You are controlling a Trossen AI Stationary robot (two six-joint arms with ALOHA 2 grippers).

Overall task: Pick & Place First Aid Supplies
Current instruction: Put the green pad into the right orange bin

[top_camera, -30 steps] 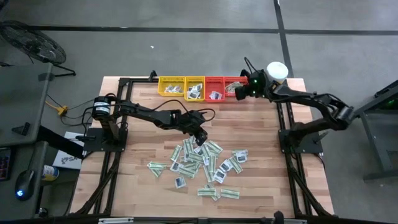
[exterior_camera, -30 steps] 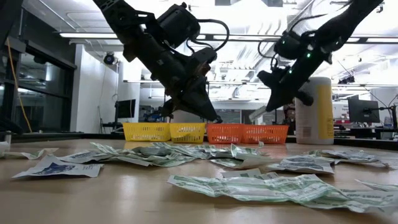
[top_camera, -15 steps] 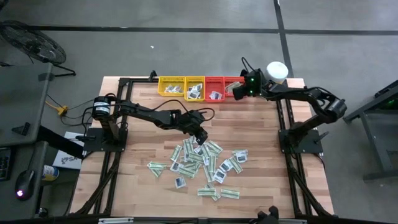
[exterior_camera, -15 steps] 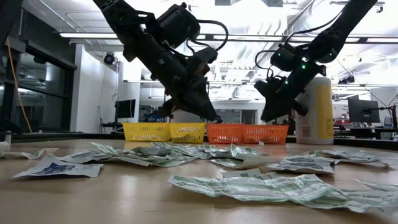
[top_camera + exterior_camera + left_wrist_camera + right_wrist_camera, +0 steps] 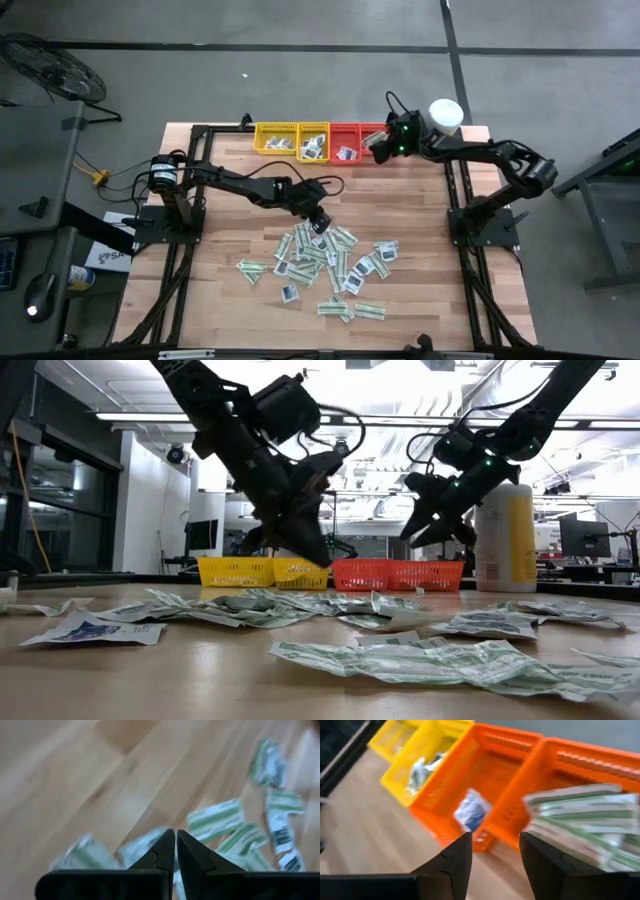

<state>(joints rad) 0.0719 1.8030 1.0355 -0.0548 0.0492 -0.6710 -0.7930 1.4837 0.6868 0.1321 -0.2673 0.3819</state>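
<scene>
The first aid supplies (image 5: 325, 262), dozens of small flat paper packets in white-and-green strips and white squares with a dark blue centre, lie scattered in a loose heap on the pale wooden counter (image 5: 220, 240), well in front of the row of yellow and red plastic mesh trays (image 5: 322, 140) at the counter's far edge. A few packets already lie in the trays; in the right wrist view a stack of green-striped strips (image 5: 585, 817) sits in the red tray (image 5: 580, 785) at the row's right end and a blue-centred square (image 5: 472, 810) in the red tray next to it.

The right gripper (image 5: 385, 148) hangs over the right end of the tray row, beside the tall white-and-yellow cylindrical canister (image 5: 446, 113). Its fingers (image 5: 455, 857) stand well apart with nothing between them, so this looks like the release step of a delivery, with the packet down in the tray.

The left gripper (image 5: 320, 222) is over the edge of the heap nearest the trays, its fingers (image 5: 162, 852) pressed almost together. They pinch no packet.

Next, I judge, the right arm must clear the tray row and come back to the heap for a single packet, choosing one lying apart from its neighbours so that only one lifts.
</scene>
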